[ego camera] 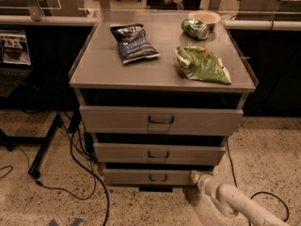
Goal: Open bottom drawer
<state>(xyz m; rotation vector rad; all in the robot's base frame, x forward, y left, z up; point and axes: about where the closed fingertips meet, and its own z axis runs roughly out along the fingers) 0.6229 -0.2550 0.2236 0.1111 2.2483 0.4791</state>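
The bottom drawer [141, 177] is the narrowest grey front of three, low on the cabinet, with a small dark loop handle [158, 177] at its centre. It looks pushed in, or out only a little. My gripper [194, 176] comes in from the lower right on a white arm and its tip sits at the drawer front's right end, to the right of the handle.
The grey cabinet top [103, 69] carries a dark blue chip bag [134, 43], a green chip bag [202, 64], a green can [194, 28] and a white bowl [204, 17]. Black cables [75, 164] lie on the speckled floor to the left. A black stand leg [42, 149] is at left.
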